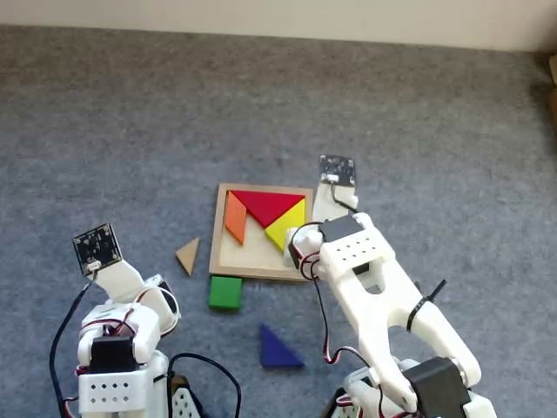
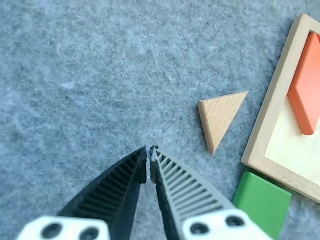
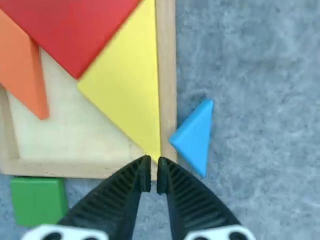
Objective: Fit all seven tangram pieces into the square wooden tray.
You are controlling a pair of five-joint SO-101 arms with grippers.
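Observation:
The square wooden tray [image 1: 215,237] holds a red triangle [image 1: 264,205], a yellow triangle [image 1: 286,224] and an orange parallelogram [image 1: 235,218]. My right gripper [image 3: 151,161] is shut and empty, its tips over the tray's right rim [image 3: 166,60] near the front corner. A light blue triangle [image 3: 192,136] lies on the carpet just outside that rim. My left gripper [image 2: 149,150] is shut and empty above bare carpet, short of a plain wooden triangle [image 2: 219,116]. A green square [image 1: 225,292] lies against the tray's front edge. A dark blue triangle [image 1: 279,348] lies nearer the arms.
Grey carpet covers the whole surface, with open room behind and to both sides of the tray. The right arm [image 1: 374,287] hangs over the tray's front right corner. The left arm's base [image 1: 113,366] stands at the front left.

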